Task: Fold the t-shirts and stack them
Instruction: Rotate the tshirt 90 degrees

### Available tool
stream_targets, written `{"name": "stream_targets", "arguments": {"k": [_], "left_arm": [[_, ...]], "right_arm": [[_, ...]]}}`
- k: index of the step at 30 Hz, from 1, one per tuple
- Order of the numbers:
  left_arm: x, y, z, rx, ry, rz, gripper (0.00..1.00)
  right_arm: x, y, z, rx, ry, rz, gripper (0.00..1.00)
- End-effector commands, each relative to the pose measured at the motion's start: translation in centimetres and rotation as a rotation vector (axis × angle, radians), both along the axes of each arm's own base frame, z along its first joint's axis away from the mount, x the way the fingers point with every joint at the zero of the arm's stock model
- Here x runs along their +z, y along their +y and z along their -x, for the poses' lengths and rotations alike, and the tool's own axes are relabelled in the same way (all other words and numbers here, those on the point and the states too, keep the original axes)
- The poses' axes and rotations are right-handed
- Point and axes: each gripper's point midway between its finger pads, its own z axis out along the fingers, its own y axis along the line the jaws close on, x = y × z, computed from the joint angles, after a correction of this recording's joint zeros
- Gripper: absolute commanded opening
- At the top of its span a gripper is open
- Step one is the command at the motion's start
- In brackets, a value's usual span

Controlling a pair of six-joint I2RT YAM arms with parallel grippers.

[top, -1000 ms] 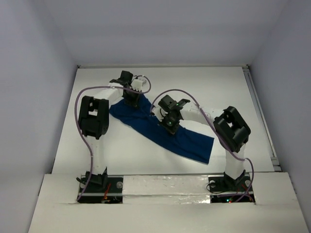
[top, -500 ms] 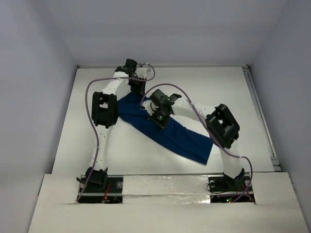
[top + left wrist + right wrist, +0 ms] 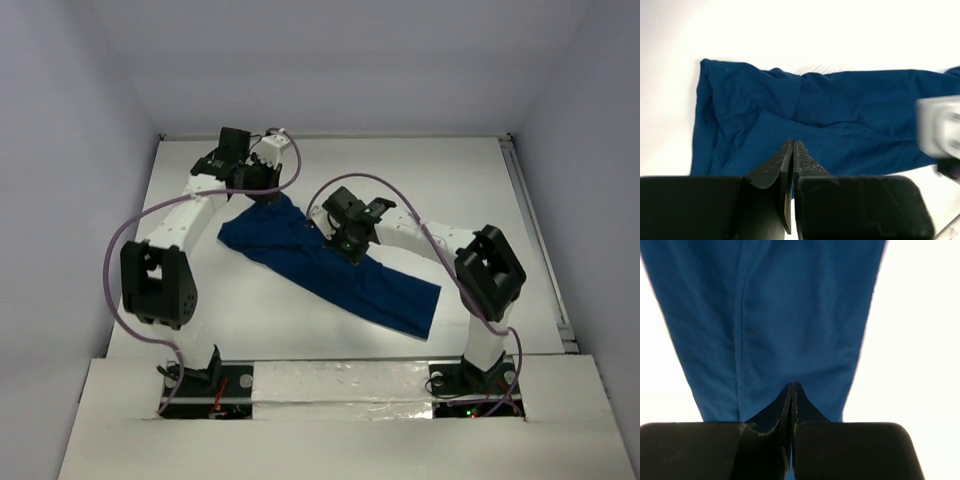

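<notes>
One dark blue t-shirt [image 3: 330,275] lies as a long rumpled band on the white table, running diagonally from far left to near right; no print shows. My left gripper [image 3: 268,190] hovers at its far-left end, shut, with nothing between the fingers; in the left wrist view the t-shirt [image 3: 840,110] spreads out beyond the left gripper [image 3: 792,143]. My right gripper [image 3: 350,250] is over the band's middle, also shut and empty. The right wrist view shows the t-shirt [image 3: 800,315] stretching away from the right gripper [image 3: 792,384].
Pale walls close in the table [image 3: 450,190] on three sides. A metal rail [image 3: 535,230] runs along its right edge. Purple cables loop off both arms. A blurred grey part of the right arm [image 3: 940,127] sits at the right of the left wrist view.
The left arm's elbow has swung out to the left and down while its gripper stays by the shirt's far-left end. The right gripper shifted slightly right. Both stayed shut; the shirt barely moved.
</notes>
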Motion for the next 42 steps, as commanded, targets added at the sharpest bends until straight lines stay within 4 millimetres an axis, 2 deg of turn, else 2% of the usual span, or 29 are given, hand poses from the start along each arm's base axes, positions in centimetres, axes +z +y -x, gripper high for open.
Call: {"name": "stream_targets", "arguments": {"k": [1, 4, 5, 7, 8, 13, 21, 23, 32, 36, 37, 38, 42], "left_arm": [[-0.1, 0.7, 0.5, -0.007, -0.057, -0.017, 0.0], [-2.8, -0.3, 3.3, -0.084, 0.088, 0.021, 0.0], [-4.2, -0.5, 3.9, -0.097, 0.136, 0.03, 0.0], [-5.7, -0.7, 4.2, -0.096, 0.163, 0.021, 0.0], [-7.0, -0.5, 4.1, -0.08, 0.178, 0.004, 0.0], [-9.3, -1.3, 4.2, -0.064, 0.221, 0.014, 0.0], [-14.2, -2.5, 4.1, -0.014, 0.285, -0.055, 0.0], [-15.1, -2.6, 3.4, 0.01, 0.281, -0.086, 0.0], [-16.5, -3.1, 0.2, 0.094, 0.327, -0.108, 0.0], [-17.2, -3.6, -0.9, 0.108, 0.369, -0.114, 0.0], [-17.1, -3.8, -1.2, 0.108, 0.376, -0.109, 0.0], [-17.1, -4.2, -1.6, 0.105, 0.384, -0.101, 0.0], [-16.4, -5.2, -3.2, 0.099, 0.388, -0.072, 0.0]], "right_arm": [[-3.2, -2.3, 2.7, 0.036, 0.11, 0.113, 0.0], [-4.6, -2.7, 3.5, 0.038, 0.157, 0.135, 0.0], [-4.8, -2.7, 3.7, 0.04, 0.166, 0.136, 0.0], [-5.0, -2.7, 3.7, 0.034, 0.168, 0.137, 0.0], [-4.9, -2.7, 3.6, 0.035, 0.166, 0.137, 0.0], [-5.6, -3.1, 3.2, 0.02, 0.141, 0.158, 0.0], [-6.9, -1.0, 3.6, 0.034, 0.185, 0.065, 0.0], [-6.8, -0.4, 3.9, 0.036, 0.209, 0.035, 0.0], [-7.8, 1.5, 6.0, 0.101, 0.27, 0.025, 0.0], [-7.8, 2.5, 6.0, 0.12, 0.268, 0.032, 0.0], [-7.3, 3.2, 5.5, 0.123, 0.257, 0.021, 0.0], [-7.6, 3.2, 5.6, 0.124, 0.277, 0.039, 0.0], [-6.6, 5.0, 5.1, 0.149, 0.308, 0.0, 0.0]]}}
